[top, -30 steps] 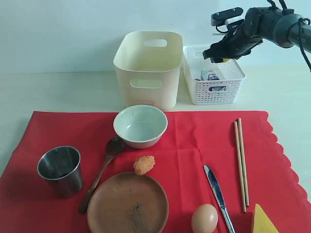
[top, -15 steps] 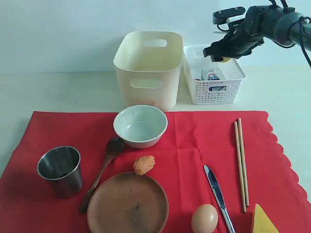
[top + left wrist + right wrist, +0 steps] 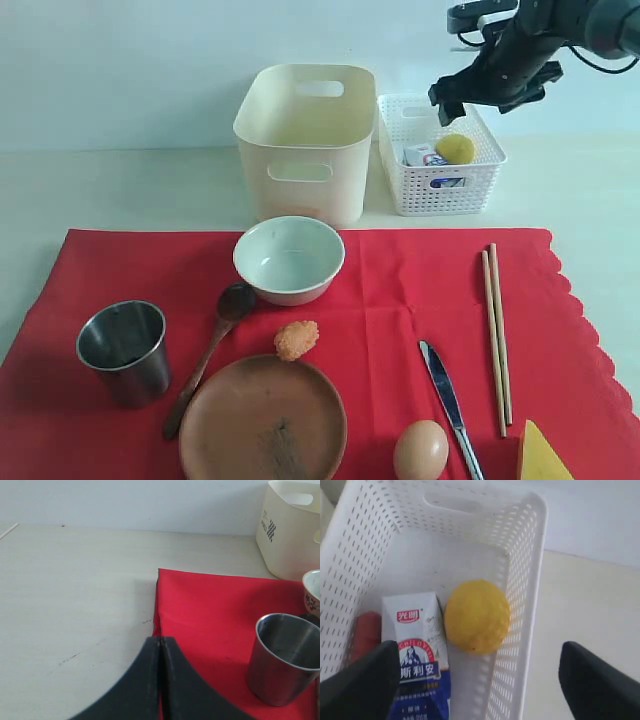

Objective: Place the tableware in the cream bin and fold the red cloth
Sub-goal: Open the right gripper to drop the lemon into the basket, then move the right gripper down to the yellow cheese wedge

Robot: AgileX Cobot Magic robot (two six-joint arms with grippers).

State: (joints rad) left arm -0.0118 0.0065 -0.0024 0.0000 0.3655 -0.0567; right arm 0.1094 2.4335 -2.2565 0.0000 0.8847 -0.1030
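Observation:
On the red cloth stand the pale bowl, the steel cup, the dark wooden spoon and the brown plate. The cream bin stands behind the cloth and looks empty. My right gripper hovers open above the white lattice basket, its jaws wide apart with nothing between them; a lemon lies in the basket below. My left gripper is shut and empty, held well above the table and pointing nearly level; the exterior view does not show it.
The basket also holds a milk carton and something red. On the cloth lie a fried nugget, a knife, chopsticks, an egg and a cheese wedge.
My right gripper has opened and risen; the lemon it carried now lies in the lattice basket. The left gripper and the tableware have not moved.

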